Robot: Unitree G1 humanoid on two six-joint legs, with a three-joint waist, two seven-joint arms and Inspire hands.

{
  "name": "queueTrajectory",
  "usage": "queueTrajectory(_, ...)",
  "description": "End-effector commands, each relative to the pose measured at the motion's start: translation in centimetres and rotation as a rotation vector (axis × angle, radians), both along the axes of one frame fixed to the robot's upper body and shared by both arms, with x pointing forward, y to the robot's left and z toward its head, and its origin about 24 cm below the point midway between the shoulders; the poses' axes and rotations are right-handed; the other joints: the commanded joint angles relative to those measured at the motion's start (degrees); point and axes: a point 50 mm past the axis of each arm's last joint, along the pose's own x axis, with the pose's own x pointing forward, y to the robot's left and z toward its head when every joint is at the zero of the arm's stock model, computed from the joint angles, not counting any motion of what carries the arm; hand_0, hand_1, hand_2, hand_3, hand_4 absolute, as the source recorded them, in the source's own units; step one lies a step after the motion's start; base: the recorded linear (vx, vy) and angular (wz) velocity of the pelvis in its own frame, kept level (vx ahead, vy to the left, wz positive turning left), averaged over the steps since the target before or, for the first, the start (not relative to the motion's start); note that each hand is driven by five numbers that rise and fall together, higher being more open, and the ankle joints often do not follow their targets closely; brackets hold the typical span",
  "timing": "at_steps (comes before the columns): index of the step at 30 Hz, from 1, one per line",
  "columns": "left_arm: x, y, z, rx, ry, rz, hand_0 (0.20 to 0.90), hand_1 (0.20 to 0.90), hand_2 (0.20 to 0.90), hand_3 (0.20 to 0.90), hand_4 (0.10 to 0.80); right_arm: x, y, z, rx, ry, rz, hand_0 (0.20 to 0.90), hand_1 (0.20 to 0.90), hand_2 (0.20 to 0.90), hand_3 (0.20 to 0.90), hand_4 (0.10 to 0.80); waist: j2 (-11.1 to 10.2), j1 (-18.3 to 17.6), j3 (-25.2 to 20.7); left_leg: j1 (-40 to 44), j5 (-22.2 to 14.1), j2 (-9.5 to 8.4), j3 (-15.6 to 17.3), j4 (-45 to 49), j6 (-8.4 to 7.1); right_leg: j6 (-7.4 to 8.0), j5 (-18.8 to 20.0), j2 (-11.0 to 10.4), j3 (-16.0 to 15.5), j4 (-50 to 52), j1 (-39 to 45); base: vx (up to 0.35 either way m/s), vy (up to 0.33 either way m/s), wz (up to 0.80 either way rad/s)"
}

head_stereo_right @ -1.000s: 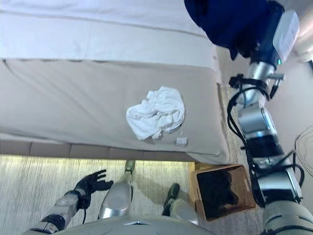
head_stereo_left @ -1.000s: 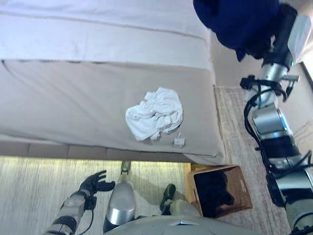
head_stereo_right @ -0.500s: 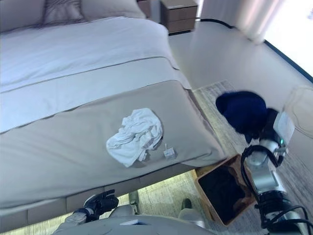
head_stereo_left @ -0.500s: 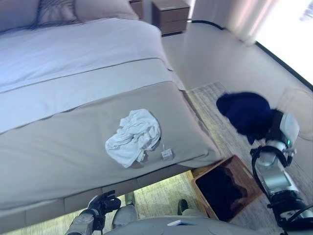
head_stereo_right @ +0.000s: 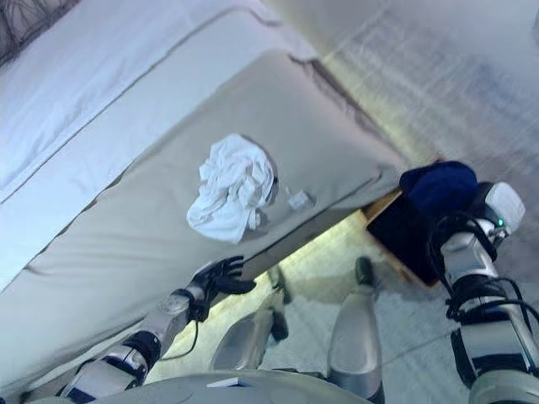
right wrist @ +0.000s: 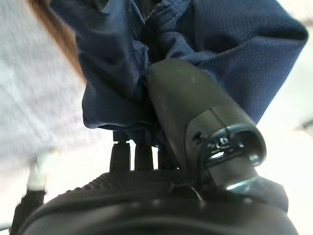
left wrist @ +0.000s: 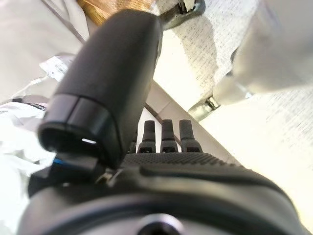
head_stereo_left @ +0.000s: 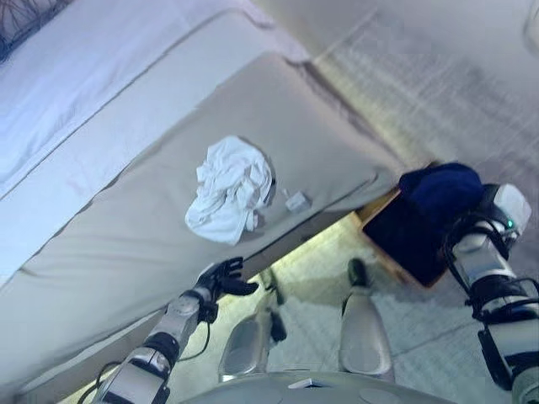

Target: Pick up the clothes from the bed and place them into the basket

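Bed (head_stereo_left: 101,210): beige cover, running across my view from the left.
Left hand (head_stereo_left: 221,276): fingers loose and spread, empty, low beside the bed edge.
White clothes (head_stereo_left: 227,187): crumpled on the bed, a small tag (head_stereo_left: 296,201) just beside.
Basket (head_stereo_left: 402,242): on the floor at the bed corner.
Right hand (right wrist: 195,127): clenched on the blue garment (head_stereo_left: 440,190), which I see directly over the basket.
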Motion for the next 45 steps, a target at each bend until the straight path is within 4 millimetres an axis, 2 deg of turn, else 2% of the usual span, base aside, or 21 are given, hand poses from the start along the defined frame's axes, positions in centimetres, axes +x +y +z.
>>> queueTrajectory(1, 1.8, 1.3, 2.1, -0.014, -0.110, 0.000, 0.900, 0.900, 0.900, 0.900, 0.800, 1.8, -1.2, 6.5, -0.191, -0.130, 0.007, 0.300, 0.300, 0.300, 0.200, 0.100, -2.2, -0.5, 1.8, 0.6, -6.9, -3.60, -2.1, 9.5, 2.68, -4.19, -3.3, 1.5, -6.9, -0.7, 2.3, -0.080, -0.006, -0.44)
queueTrajectory(4, 2.2, 1.4, 2.8, -0.046, -0.144, 0.001, 0.900, 0.900, 0.900, 0.900, 0.800, 1.8, -2.2, 8.1, -0.208, -0.136, -0.050, 0.300, 0.300, 0.300, 0.200, 0.100, -0.2, -0.6, 2.9, -0.9, -7.4, -4.31, -2.1, 9.8, 2.08, -3.81, -5.6, 0.8, -6.4, 2.5, -0.5, 0.017, 0.026, -0.25)
queueTrajectory(5, 2.3, 1.5, 3.0, -0.050, -0.148, -0.001, 0.900, 0.900, 0.900, 0.900, 0.800, 1.7, -2.5, 8.4, -0.210, -0.133, -0.066, 0.632, 0.632, 0.632, 0.587, 0.487, 0.2, -0.6, 3.1, -1.5, -7.4, -4.44, -2.0, 10.2, 2.05, -3.85, -5.8, 0.6, -6.4, 3.1, -1.2, -0.034, -0.008, -0.19)
queueTrajectory(6, 2.3, 1.8, 3.2, -0.057, -0.153, -0.001, 0.900, 0.900, 0.900, 0.900, 0.800, 1.3, -3.3, 8.8, -0.205, -0.117, -0.123, 0.900, 0.900, 0.900, 0.900, 0.800, 1.0, -0.7, 3.8, -2.7, -7.4, -4.77, -1.9, 11.2, 2.01, -4.04, -6.1, 0.4, -6.3, 4.3, -2.5, -0.029, -0.012, -0.17)
queueTrajectory(11, 2.3, 3.0, 3.6, -0.065, -0.146, 0.024, 0.900, 0.900, 0.900, 0.900, 0.800, 0.4, -4.9, 10.1, -0.193, -0.087, -0.216, 0.900, 0.900, 0.900, 0.900, 0.800, 2.1, -0.5, 5.1, -4.8, -7.6, -5.07, -1.4, 12.5, 2.00, -4.29, -6.8, -0.5, -6.7, 6.7, -5.4, -0.032, 0.000, -0.03)
queueTrajectory(17, 1.6, 3.9, 3.1, -0.068, -0.114, 0.049, 0.900, 0.900, 0.900, 0.900, 0.800, -1.1, -6.5, 9.1, -0.117, -0.062, -0.288, 0.900, 0.900, 0.900, 0.900, 0.800, 1.7, -0.3, 5.0, -4.1, -7.8, -4.54, -1.0, 12.5, 1.81, -4.44, -6.6, -0.6, -7.5, 5.9, -4.6, 0.001, 0.009, -0.01)
queueTrajectory(21, 1.0, 4.3, 2.7, -0.071, -0.090, 0.069, 0.900, 0.900, 0.900, 0.900, 0.800, -1.5, -6.6, 9.0, -0.082, -0.149, -0.269, 0.900, 0.900, 0.900, 0.900, 0.800, 0.6, -0.5, 4.1, -1.9, -8.1, -4.04, -1.2, 11.6, 1.70, -4.49, -6.1, 0.1, -7.2, 4.0, -2.2, 0.059, 0.037, 0.14)
queueTrajectory(24, 0.0, 4.5, 1.8, -0.079, -0.056, 0.101, 0.900, 0.900, 0.900, 0.900, 0.800, -1.3, -5.9, 9.5, -0.082, -0.247, -0.192, 0.900, 0.900, 0.900, 0.900, 0.800, -1.4, -0.7, 2.4, 1.0, -8.2, -3.37, -1.2, 10.0, 1.41, -4.23, -5.2, 1.1, -7.2, 0.7, 1.3, 0.103, 0.060, 0.09)
queueTrajectory(30, -1.9, 4.7, 0.3, -0.084, 0.006, 0.178, 0.900, 0.900, 0.900, 0.900, 0.800, -0.7, -3.4, 10.6, -0.143, -0.338, -0.003, 0.900, 0.900, 0.900, 0.900, 0.800, -5.3, 0.1, -0.6, 4.9, -8.5, -2.75, -0.6, 7.5, 1.55, -3.48, -3.9, 2.0, -8.7, -3.8, 7.0, 0.078, 0.077, 0.08)
queueTrajectory(32, -2.2, 4.8, 0.2, -0.084, 0.017, 0.193, 0.900, 0.900, 0.900, 0.900, 0.800, -0.4, -2.6, 10.9, -0.151, -0.357, 0.047, 0.900, 0.900, 0.900, 0.900, 0.800, -6.1, 0.4, -0.8, 4.7, -7.6, -2.65, -0.1, 7.5, 2.07, -3.81, -2.4, 2.0, -9.5, -4.6, 7.4, -0.021, 0.085, 0.17)
queueTrajectory(33, -2.7, 5.0, -0.2, -0.084, 0.039, 0.215, 0.900, 0.900, 0.900, 0.900, 0.800, 0.2, -1.1, 11.2, -0.171, -0.364, 0.140, 0.900, 0.900, 0.900, 0.900, 0.800, -7.1, 0.9, -1.4, 5.4, -7.8, -2.86, -0.2, 7.2, 2.30, -3.59, -2.3, 2.0, -9.9, -5.2, 8.7, 0.105, 0.114, 0.19)
queueTrajectory(35, -3.9, 5.5, -1.1, -0.064, 0.090, 0.248, 0.900, 0.900, 0.900, 0.900, 0.800, 1.0, 1.5, 10.7, -0.165, -0.336, 0.286, 0.900, 0.900, 0.900, 0.900, 0.800, -9.4, 2.1, -3.1, 6.9, -7.8, -3.33, -0.7, 5.9, 2.62, -2.99, -1.9, 2.1, -10.8, -7.0, 11.8, 0.158, 0.148, 0.19)
queueTrajectory(39, -5.0, 6.1, -1.8, -0.039, 0.135, 0.284, 0.900, 0.900, 0.900, 0.900, 0.800, 1.7, 4.2, 9.4, -0.179, -0.256, 0.437, 0.900, 0.900, 0.900, 0.900, 0.800, -12.0, 4.0, -4.7, 8.4, -7.6, -4.00, -2.2, 4.4, 3.17, -2.10, -1.0, 1.8, -11.7, -8.7, 14.7, 0.108, 0.128, 0.32)
queueTrajectory(40, -5.5, 6.3, -2.1, -0.019, 0.151, 0.284, 0.900, 0.900, 0.900, 0.900, 0.800, 2.2, 5.2, 8.7, -0.168, -0.219, 0.484, 0.900, 0.900, 0.900, 0.900, 0.800, -13.2, 5.4, -5.5, 8.9, -7.6, -4.26, -3.3, 4.1, 3.59, -1.75, -0.7, 1.6, -12.5, -9.0, 16.0, 0.111, 0.163, 0.39)
queueTrajectory(44, -6.1, 6.4, -2.5, -0.002, 0.173, 0.286, 0.900, 0.900, 0.900, 0.900, 0.800, 3.0, 6.8, 7.9, -0.189, -0.157, 0.561, 0.900, 0.900, 0.900, 0.900, 0.800, -14.4, 7.9, -6.1, 9.4, -7.8, -4.92, -5.6, 4.3, 4.34, -1.30, -0.5, 1.0, -14.0, -9.2, 17.7, 0.095, 0.138, 0.55)
queueTrajectory(45, -6.4, 6.4, -2.7, 0.009, 0.188, 0.285, 0.900, 0.900, 0.900, 0.900, 0.800, 3.4, 8.0, 7.4, -0.225, -0.119, 0.608, 0.900, 0.900, 0.900, 0.900, 0.800, -15.0, 9.6, -6.2, 9.5, -8.0, -5.39, -7.3, 4.5, 4.96, -0.94, -0.3, 0.5, -14.7, -9.2, 18.5, 0.079, 0.146, 0.43)
